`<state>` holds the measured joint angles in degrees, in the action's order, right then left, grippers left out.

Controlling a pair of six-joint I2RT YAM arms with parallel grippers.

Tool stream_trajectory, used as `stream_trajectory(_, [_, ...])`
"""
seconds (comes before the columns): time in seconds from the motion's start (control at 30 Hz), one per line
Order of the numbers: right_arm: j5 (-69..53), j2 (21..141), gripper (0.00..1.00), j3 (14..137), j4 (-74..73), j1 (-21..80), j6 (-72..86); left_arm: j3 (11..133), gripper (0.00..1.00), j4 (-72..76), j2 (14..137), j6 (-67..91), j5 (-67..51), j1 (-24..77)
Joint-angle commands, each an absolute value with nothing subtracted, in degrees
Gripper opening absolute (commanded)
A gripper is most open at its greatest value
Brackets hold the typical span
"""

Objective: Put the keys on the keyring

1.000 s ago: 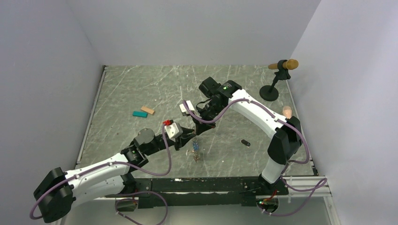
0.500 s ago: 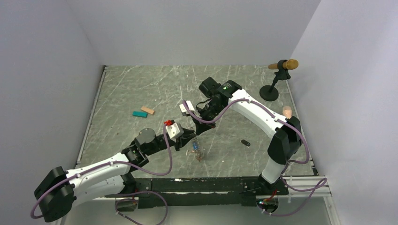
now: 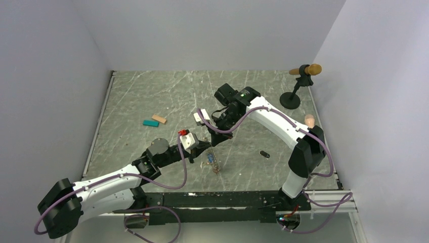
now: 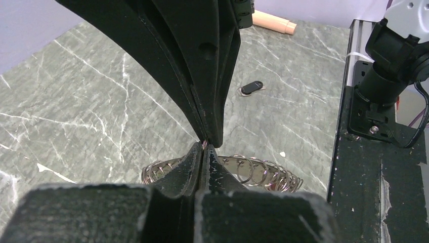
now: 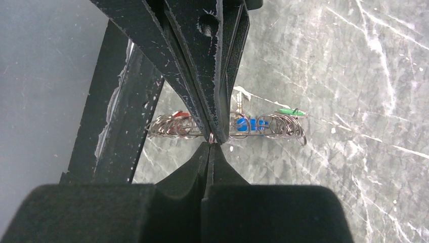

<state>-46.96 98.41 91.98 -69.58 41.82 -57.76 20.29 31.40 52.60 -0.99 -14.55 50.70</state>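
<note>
The keyring [image 3: 213, 162], a loop of many small steel rings, hangs above the table between both grippers. The left gripper [image 3: 206, 147] and right gripper [image 3: 214, 143] meet tip to tip, each shut on one small ring of the loop. In the left wrist view the left gripper [image 4: 204, 148] pinches that ring, with the keyring [image 4: 263, 172] behind it. In the right wrist view the right gripper [image 5: 211, 143] does the same. A blue key [image 5: 242, 125], a green key [image 5: 289, 111] and a red key [image 5: 177, 115] hang on the keyring [image 5: 275, 126]. A black key [image 3: 264, 154] lies alone on the table, also in the left wrist view [image 4: 251, 87].
A teal block [image 3: 150, 123] and a tan block [image 3: 159, 119] lie at the left middle. A black round-based stand [image 3: 290, 99] with a wooden handle [image 3: 309, 69] stands at the back right. Walls close the table on three sides.
The left gripper has just closed, and the hanging keyring has swung a little to the right. Both grippers are now shut at the same meeting point.
</note>
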Motion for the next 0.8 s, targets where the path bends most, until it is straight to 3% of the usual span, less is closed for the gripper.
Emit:
stream_trajectory(0.0, [-49.79,97.4,0.0,94.63,-69.69,42.01,-58.88,22.35,0.0,32.35,52.3,-1.49,-15.84,50.89])
stream_trajectory(0.2, [-50.12,97.29,0.01,94.71,-69.67,41.91,-58.73,21.28,0.0,32.15,51.05,-1.29,-14.13,50.89])
stream_trajectory(0.33, [-50.61,97.09,0.19,94.65,-69.89,41.92,-58.99,19.64,0.0,32.87,48.74,-0.62,-11.11,50.94])
stream_trajectory(0.47, [-51.12,96.6,0.31,94.45,-69.92,41.22,-59.08,18.59,0.0,33.31,46.4,-0.36,-10.43,50.8])
stream_trajectory(0.77, [-56.23,93.81,0.37,92.36,-70.92,37.63,-62.28,13.72,0.0,41.67,42.64,2.23,-14.76,48.65])
